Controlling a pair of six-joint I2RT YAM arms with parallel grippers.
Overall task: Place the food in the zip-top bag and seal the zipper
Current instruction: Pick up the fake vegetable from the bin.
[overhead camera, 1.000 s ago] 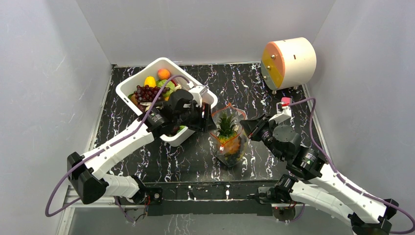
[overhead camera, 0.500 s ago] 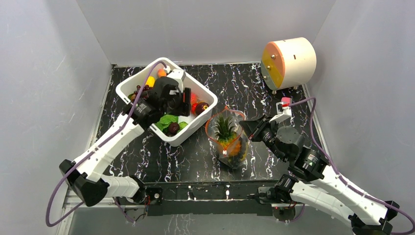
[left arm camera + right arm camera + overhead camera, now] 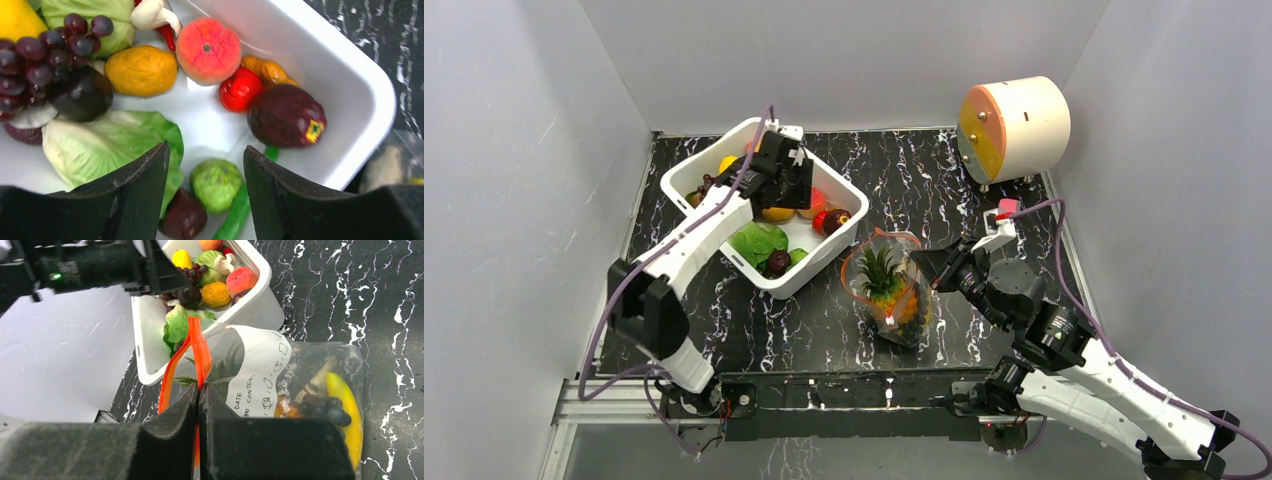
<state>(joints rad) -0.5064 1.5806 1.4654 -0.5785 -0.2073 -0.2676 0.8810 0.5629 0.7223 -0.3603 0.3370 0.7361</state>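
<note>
Your left pincer [image 3: 206,150] is hovering over the white tub [image 3: 350,85], its jaws standing apart with nothing between them. Under it the tub is holding a peach [image 3: 207,50], a bunch of purple grapes [image 3: 45,50], a cabbage leaf [image 3: 100,145], a small red fruit [image 3: 240,89] and a dark red fruit [image 3: 285,115] with a yellow end.

Your right pincer [image 3: 200,390] is clamping tight on the zipper [image 3: 197,347], holding only one of its two orange-red strips. The strips are standing apart, so the mouth is gaping.

The zip-top bag [image 3: 300,365] is sitting on the black marbled worktop [image 3: 924,180], just beside the tub's near corner, between the tub and your right arm. A pineapple [image 3: 882,270], a banana [image 3: 342,405] and a few dark grapes [image 3: 325,410] are showing through the plastic.

The bag's white label [image 3: 255,365] is showing "DATE" and "CONTEN", with the end of that word running out of sight. The handwritten marks beside them are simple doodles.
</note>
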